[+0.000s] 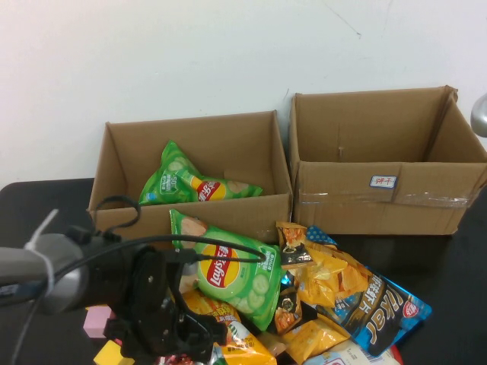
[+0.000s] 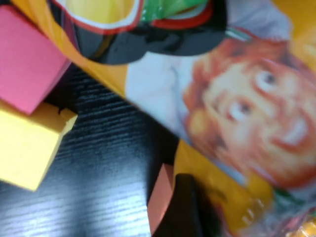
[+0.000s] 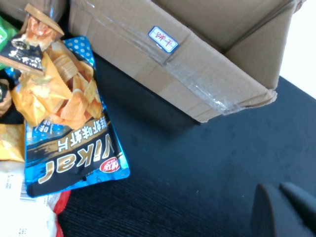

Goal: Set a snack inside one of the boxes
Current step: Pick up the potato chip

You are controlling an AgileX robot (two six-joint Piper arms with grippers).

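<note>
I've got the left gripper (image 1: pixel 163 334) low over the near-left edge of the snack pile, right above the orange bag with the cartoon face (image 2: pixel 237 103), and I honestly cannot tell how its jaws stand, since the arm's own body hides them from above and the wrist camera shows only one dark finger (image 2: pixel 185 207) against the bag. The right gripper (image 3: pixel 281 210) hangs well apart over bare black table (image 3: pixel 197 163) near the right box (image 1: pixel 384 160), its two dark fingers close together, holding nothing. Risks as I see them: these bags are slick, puffy foil, so a pinch on a taut face could skid off, or crush the chips (better to take a crimped seam). The green Lay's bag (image 1: pixel 232 266) overlaps the orange one, so a lift may drag it along or tip the pile. The pink foam block (image 2: pixel 27 64) and yellow foam block (image 2: pixel 29 143) sit just beside the fingers and could get nudged or grabbed by mistake. The left box (image 1: pixel 190 175) already holds two green bags (image 1: pixel 190 182); its corrugated front wall stands between pile and opening, so a low carry would catch the rim.
</note>
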